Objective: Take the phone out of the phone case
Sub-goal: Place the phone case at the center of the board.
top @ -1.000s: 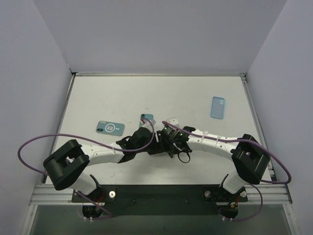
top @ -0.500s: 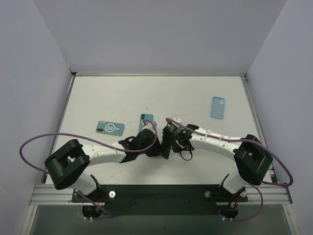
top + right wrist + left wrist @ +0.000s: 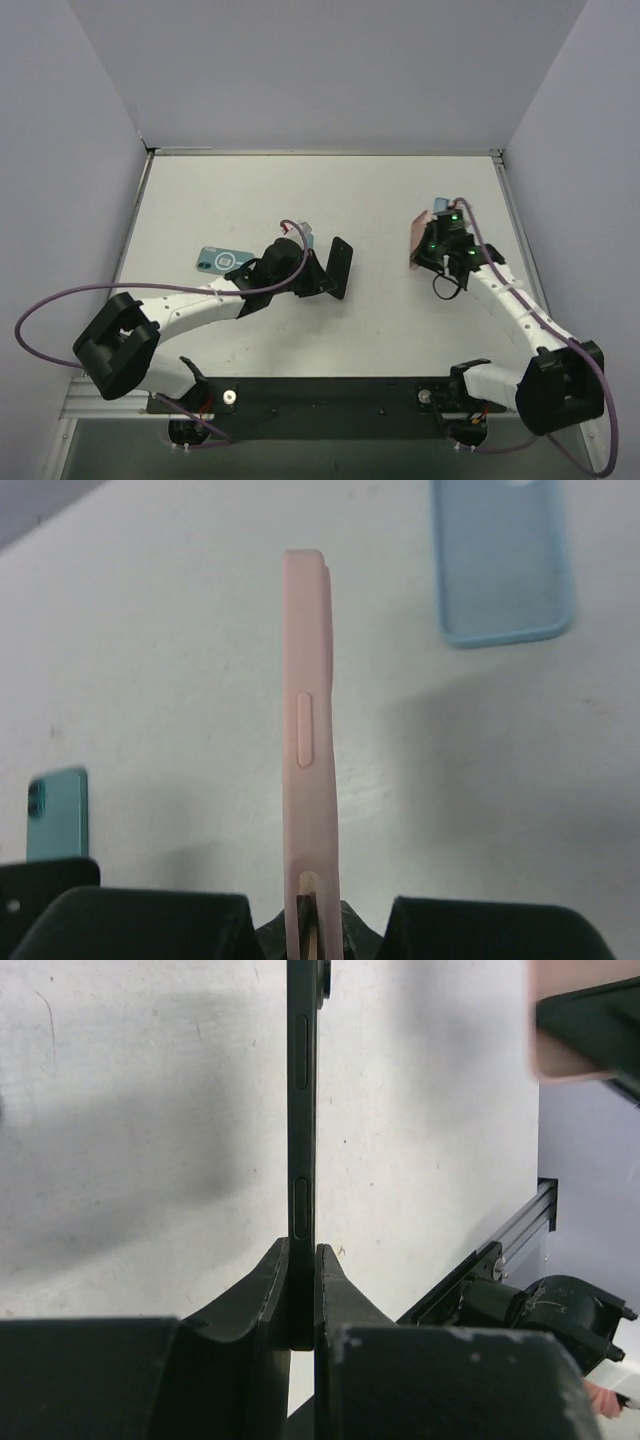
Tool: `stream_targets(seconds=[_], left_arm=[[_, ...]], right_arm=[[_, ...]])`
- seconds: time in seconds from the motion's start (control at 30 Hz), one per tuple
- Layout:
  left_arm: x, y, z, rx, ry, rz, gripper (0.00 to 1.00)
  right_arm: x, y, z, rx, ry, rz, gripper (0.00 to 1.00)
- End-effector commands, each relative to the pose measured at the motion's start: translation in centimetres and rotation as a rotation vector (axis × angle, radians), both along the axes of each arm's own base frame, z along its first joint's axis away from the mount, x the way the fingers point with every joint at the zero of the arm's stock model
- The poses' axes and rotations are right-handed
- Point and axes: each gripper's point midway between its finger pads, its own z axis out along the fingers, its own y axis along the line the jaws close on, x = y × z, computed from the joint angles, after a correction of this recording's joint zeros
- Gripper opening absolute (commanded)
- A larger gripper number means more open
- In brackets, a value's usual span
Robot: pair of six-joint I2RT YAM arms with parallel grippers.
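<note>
Fingers of the left gripper (image 3: 302,1260) are closed narrow on one end of the black phone (image 3: 302,1110), which is bare and is held on its edge over the table (image 3: 230,190). The pink phone case (image 3: 310,730) is well apart from it, on the right side; the right gripper (image 3: 312,915) holds it upright, with the jaws pinching one wall. A light blue case (image 3: 500,560) lies flat on the table just beyond it, and a teal phone (image 3: 55,815) lies farther to the left.
</note>
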Motion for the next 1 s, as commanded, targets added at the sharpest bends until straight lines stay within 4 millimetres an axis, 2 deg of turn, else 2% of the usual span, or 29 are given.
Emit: stream_targets(seconds=[0.0, 0.03, 0.1, 0.13, 0.17, 0.23, 0.27, 0.33, 0.37, 0.4, 0.43, 0.47, 0.53, 0.57, 0.6, 0.63, 0.67, 0.73, 0.77, 0.87, 0.97], left_arm=[[3.6, -2.3, 4.2, -0.161, -0.087, -0.040, 0.00], [4.7, -2.3, 4.7, -0.187, -0.102, -0.032, 0.00], [5.9, -3.2, 4.6, -0.205, -0.093, -0.051, 0.00], [6.6, -3.4, 4.7, -0.215, -0.098, -0.054, 0.00], [7.4, -3.5, 3.4, -0.206, -0.074, -0.049, 0.00], [8.8, -4.3, 4.1, -0.249, -0.087, -0.052, 0.00], [9.6, -4.3, 2.9, -0.251, -0.062, -0.050, 0.00], [10.8, -4.8, 3.2, -0.294, -0.057, -0.048, 0.00], [11.0, -5.1, 2.0, -0.291, -0.029, -0.056, 0.00], [11.4, -5.2, 1.8, -0.296, -0.020, -0.050, 0.00], [11.8, -5.4, 1.8, -0.297, -0.016, -0.050, 0.00], [11.9, -5.7, 1.0, -0.289, 0.009, -0.053, 0.00], [12.2, -5.8, 0.5, -0.274, 0.029, -0.049, 0.00], [12.3, -5.9, 0.0, -0.261, 0.040, -0.046, 0.02], [12.3, -5.9, -0.3, -0.246, 0.043, -0.048, 0.09], [12.1, -5.6, -1.2, -0.216, 0.072, -0.044, 0.19], [12.4, -5.7, -1.1, -0.203, 0.068, -0.037, 0.27], [12.1, -5.1, -2.1, -0.142, 0.088, -0.031, 0.39], [12.3, -5.0, -1.8, -0.126, 0.079, -0.022, 0.49], [12.0, -4.4, -2.3, -0.057, 0.085, -0.019, 0.63], [11.7, -3.9, -2.2, -0.005, 0.084, -0.017, 0.74]], right_arm=[[3.2, -4.0, 2.4, 0.255, -0.138, -0.201, 0.00], [4.0, -6.4, 2.6, 0.286, -0.163, -0.280, 0.00], [5.0, -8.8, 2.6, 0.356, -0.193, -0.381, 0.00], [5.3, -10.8, 2.4, 0.365, -0.208, -0.458, 0.00], [5.5, -11.7, 2.1, 0.381, -0.215, -0.512, 0.00], [5.8, -13.4, 0.6, 0.383, -0.207, -0.583, 0.00], [5.9, -14.4, 0.1, 0.391, -0.204, -0.621, 0.00], [6.1, -14.8, -1.9, 0.433, -0.181, -0.657, 0.00], [6.1, -15.3, -2.5, 0.447, -0.176, -0.675, 0.00], [6.0, -15.4, -3.5, 0.457, -0.152, -0.691, 0.00], [5.4, -15.5, -4.5, 0.450, -0.120, -0.715, 0.10], [4.9, -16.0, -5.1, 0.446, -0.101, -0.743, 0.36], [3.6, -16.3, -6.4, 0.431, -0.057, -0.783, 0.61], [3.1, -16.5, -6.7, 0.420, -0.044, -0.795, 0.83], [2.3, -16.6, -7.0, 0.405, -0.018, -0.812, 0.92], [1.9, -16.6, -7.1, 0.395, -0.004, -0.819, 0.97], [1.4, -16.6, -7.3, 0.386, 0.005, -0.829, 1.00], [0.7, -16.4, -7.1, 0.386, 0.010, -0.841, 1.00], [0.1, -16.0, -7.3, 0.396, 0.020, -0.840, 1.00], [-0.3, -15.1, -6.2, 0.415, -0.013, -0.816, 1.00], [-0.3, -13.8, -4.0, 0.387, -0.077, -0.743, 1.00]])
